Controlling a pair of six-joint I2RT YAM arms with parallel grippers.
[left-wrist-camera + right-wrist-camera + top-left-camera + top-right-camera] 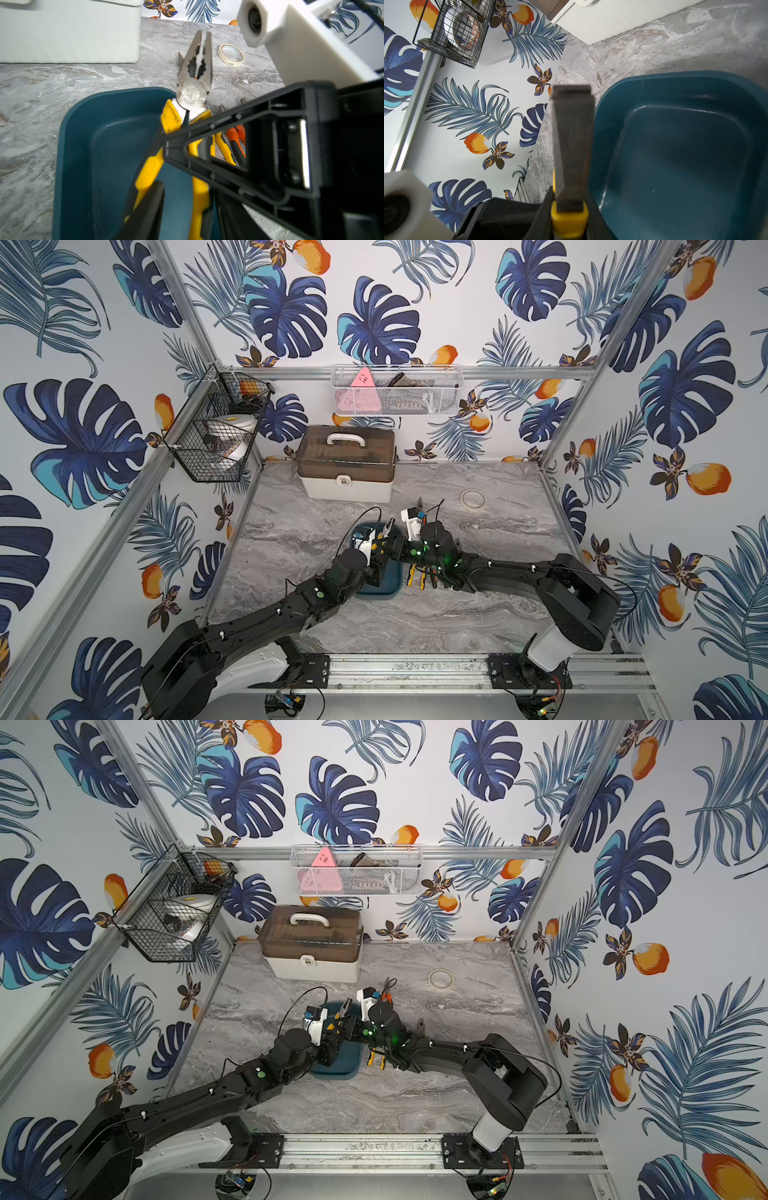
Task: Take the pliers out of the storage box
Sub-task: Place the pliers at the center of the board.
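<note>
One pair of pliers (193,97) with yellow-and-black handles and grey metal jaws (571,135) is raised over the right rim of the dark teal storage box (108,145), which otherwise looks empty (675,155). My right gripper (570,207) is shut on it just below the pivot, and one black finger (228,145) crosses the handles. My left gripper (182,197) is open, its fingers flanking the spread handles lower down. Both top views show the two grippers meeting over the box (386,580), with the pliers' head (390,526) pointing to the back.
More pliers lie on the marble table right of the box (419,574), with orange handles (234,135) among them, and one pair farther back (422,504). A white toolbox (347,464) stands behind, with a tape roll (473,499) at the back right. Wire baskets (220,427) hang on the walls.
</note>
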